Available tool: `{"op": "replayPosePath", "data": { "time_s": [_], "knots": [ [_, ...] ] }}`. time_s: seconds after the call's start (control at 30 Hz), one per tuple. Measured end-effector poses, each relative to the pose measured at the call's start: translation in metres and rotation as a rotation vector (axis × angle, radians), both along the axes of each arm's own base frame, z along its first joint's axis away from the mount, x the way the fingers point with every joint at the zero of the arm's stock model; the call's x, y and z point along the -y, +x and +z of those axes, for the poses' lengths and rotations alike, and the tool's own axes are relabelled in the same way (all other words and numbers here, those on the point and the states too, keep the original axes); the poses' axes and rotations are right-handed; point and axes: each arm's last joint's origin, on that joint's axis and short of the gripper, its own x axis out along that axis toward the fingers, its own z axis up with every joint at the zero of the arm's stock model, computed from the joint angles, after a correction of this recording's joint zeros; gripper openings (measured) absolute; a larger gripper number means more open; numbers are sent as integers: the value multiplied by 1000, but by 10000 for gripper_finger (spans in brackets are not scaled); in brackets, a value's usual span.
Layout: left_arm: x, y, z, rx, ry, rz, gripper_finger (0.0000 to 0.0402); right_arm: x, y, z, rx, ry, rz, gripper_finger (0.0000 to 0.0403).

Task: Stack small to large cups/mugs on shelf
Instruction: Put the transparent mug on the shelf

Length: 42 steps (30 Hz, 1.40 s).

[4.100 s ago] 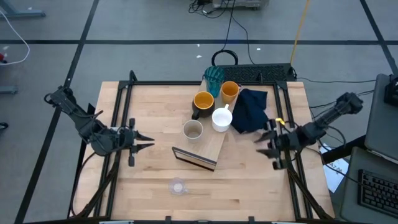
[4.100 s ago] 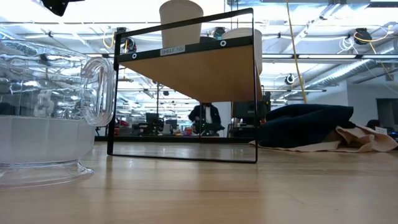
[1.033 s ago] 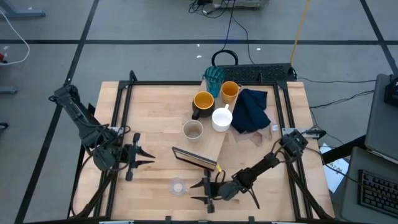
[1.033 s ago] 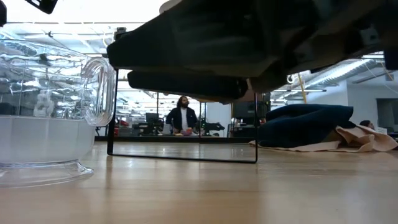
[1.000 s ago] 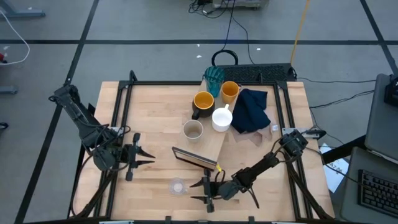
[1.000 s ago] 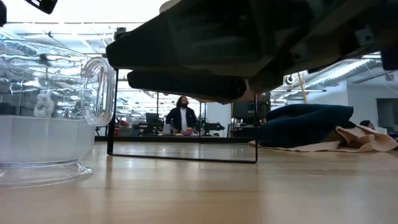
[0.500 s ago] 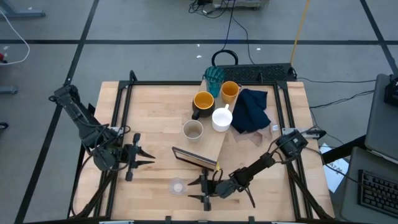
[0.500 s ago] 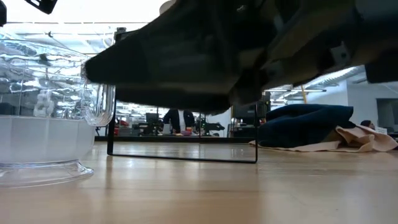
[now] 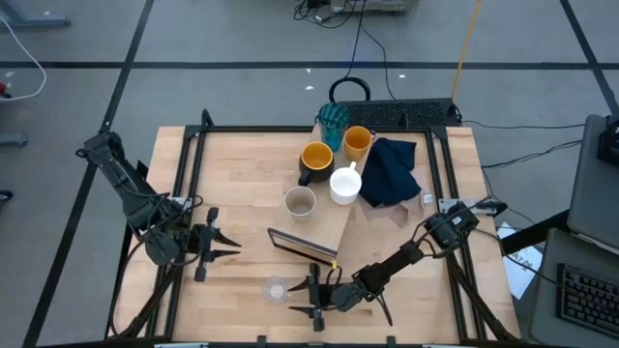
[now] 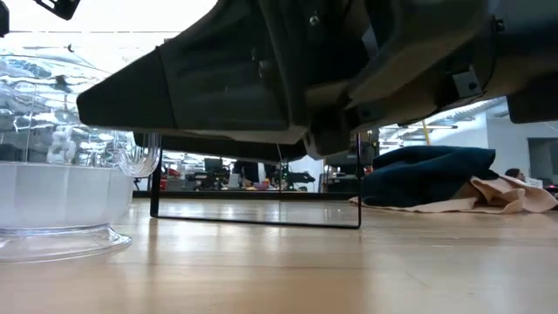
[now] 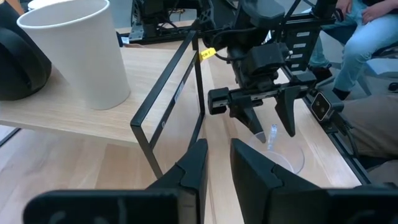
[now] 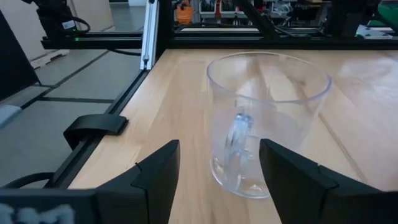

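Pale wood tabletop (image 9: 242, 174) spreads out under both arms, and near its front edge stands the small clear glass (image 9: 277, 289), upright and alone. Just beside it the right gripper (image 9: 311, 298) sits low, fingers spread wide, gripping nothing. Behind them the shelf (image 9: 311, 237) stands raised on its legs, the other cups clustered at its far end. Off to one side, the left gripper (image 9: 224, 242) waits, fingers parted, empty.
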Motion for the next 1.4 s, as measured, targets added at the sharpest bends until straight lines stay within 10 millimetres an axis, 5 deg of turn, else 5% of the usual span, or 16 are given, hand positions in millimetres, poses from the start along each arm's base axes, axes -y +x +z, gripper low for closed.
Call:
{"op": "replayPosePath", "data": {
  "time_s": [0.27, 0.97, 1.4],
  "knots": [
    [0, 0, 0, 0, 0, 0, 69, 1, 0, 0, 1, 1, -6, 196],
    [4, -4, 0, 1, -9, -23, 69, 1, 0, 0, -1, -2, -8, 22],
    [4, -4, 0, 2, -14, -17, 69, -5, -3, 5, 56, -40, -53, 12]
  ]
}}
